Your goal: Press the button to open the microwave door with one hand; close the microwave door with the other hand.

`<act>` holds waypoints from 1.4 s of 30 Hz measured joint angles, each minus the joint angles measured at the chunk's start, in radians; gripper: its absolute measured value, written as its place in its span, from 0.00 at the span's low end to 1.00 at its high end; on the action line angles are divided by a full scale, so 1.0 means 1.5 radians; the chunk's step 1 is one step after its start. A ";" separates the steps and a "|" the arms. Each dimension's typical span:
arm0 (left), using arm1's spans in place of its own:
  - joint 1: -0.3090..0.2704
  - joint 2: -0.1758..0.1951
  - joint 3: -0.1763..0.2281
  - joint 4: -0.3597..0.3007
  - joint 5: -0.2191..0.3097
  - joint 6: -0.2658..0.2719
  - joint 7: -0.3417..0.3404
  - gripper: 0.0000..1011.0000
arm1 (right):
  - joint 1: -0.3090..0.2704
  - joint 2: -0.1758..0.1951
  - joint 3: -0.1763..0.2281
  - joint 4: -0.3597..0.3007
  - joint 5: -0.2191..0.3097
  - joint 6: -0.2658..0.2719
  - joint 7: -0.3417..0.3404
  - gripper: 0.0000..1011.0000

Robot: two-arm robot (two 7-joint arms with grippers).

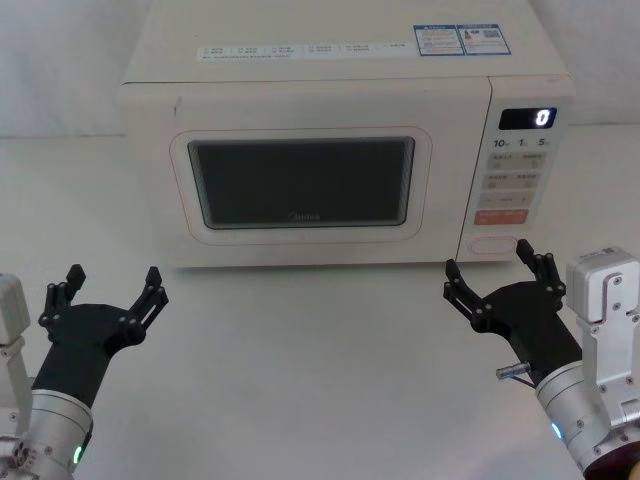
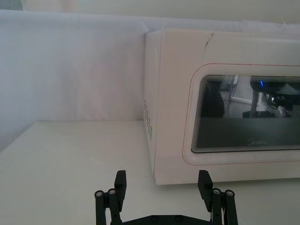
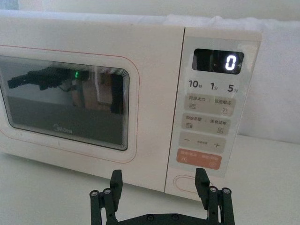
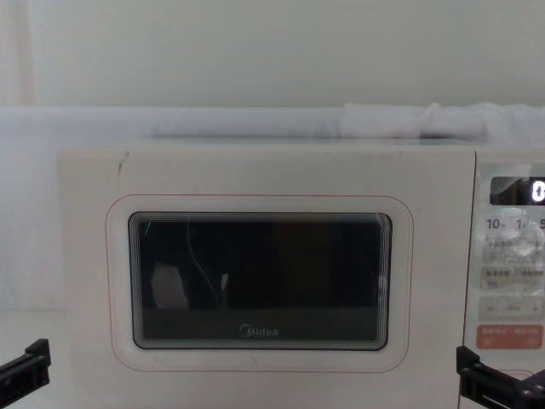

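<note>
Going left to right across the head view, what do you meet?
left gripper → microwave door → keypad panel with the button at its foot → right gripper, open, just before that button.

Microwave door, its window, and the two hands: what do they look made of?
The microwave door looks like cream plastic or painted metal with a smooth satin face; I can't tell which. Its window seems dark glossy glass or clear plastic, since it mirrors the arms. The left hand and right hand look like matte black moulded plastic, angular, with small metal pins at the joints.
</note>
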 joint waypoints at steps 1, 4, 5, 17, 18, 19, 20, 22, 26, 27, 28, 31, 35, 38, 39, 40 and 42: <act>0.000 0.000 0.000 0.000 0.000 0.000 0.000 0.99 | 0.000 0.000 0.000 0.000 0.000 0.000 0.000 0.99; 0.000 0.000 0.000 0.000 0.000 0.000 0.000 0.99 | 0.000 0.000 0.000 0.000 0.000 0.000 0.000 0.99; 0.000 0.000 0.000 0.000 0.000 0.000 0.000 0.99 | 0.000 0.000 0.000 0.000 0.000 0.000 0.000 0.99; 0.000 0.000 0.000 0.000 0.000 0.000 0.000 0.99 | 0.000 0.000 0.000 0.000 0.000 0.000 0.000 0.99; 0.000 0.000 0.000 0.000 0.000 0.000 0.000 0.99 | 0.000 0.000 0.000 0.000 0.000 0.000 0.000 0.99; 0.000 0.000 0.000 0.000 0.000 0.000 0.000 0.99 | 0.000 0.000 0.000 0.000 0.000 0.000 0.000 0.99; 0.000 0.000 0.000 0.000 0.000 0.000 0.000 0.99 | 0.000 0.000 0.000 0.000 0.000 0.000 0.000 0.99; 0.000 0.000 0.000 0.000 0.000 0.000 0.000 0.99 | 0.000 0.000 0.000 0.000 0.000 0.000 0.000 0.99; 0.000 0.000 0.000 0.000 0.000 0.000 0.000 0.99 | 0.000 0.000 0.000 0.000 0.000 0.000 0.000 0.99; 0.000 0.000 0.000 0.000 0.000 0.000 0.000 0.99 | 0.000 0.000 0.000 0.000 0.000 0.000 0.000 0.99; 0.000 0.000 0.000 0.000 0.000 0.000 0.000 0.99 | 0.000 0.000 0.000 0.000 0.000 0.000 0.000 0.99; 0.000 0.000 0.000 0.000 0.000 0.000 0.000 0.99 | 0.000 0.000 0.000 0.000 0.000 0.000 0.000 0.99; 0.000 0.000 0.000 0.000 0.000 0.000 0.000 0.99 | 0.000 0.000 0.000 0.000 0.000 0.000 0.000 0.98; 0.000 0.000 0.000 0.000 0.000 0.000 0.000 0.99 | 0.000 0.000 0.000 0.000 0.000 0.000 0.000 0.92; 0.000 0.000 0.000 0.000 0.000 0.000 0.000 0.99 | 0.000 0.000 0.000 0.000 0.000 0.000 0.000 0.91; 0.000 0.000 0.000 0.000 0.000 0.000 0.000 0.99 | 0.000 0.000 0.000 0.000 0.000 0.000 0.000 0.90; 0.000 0.000 0.000 0.000 0.000 0.000 0.000 0.99 | 0.000 0.000 0.000 0.000 0.000 0.000 0.000 0.84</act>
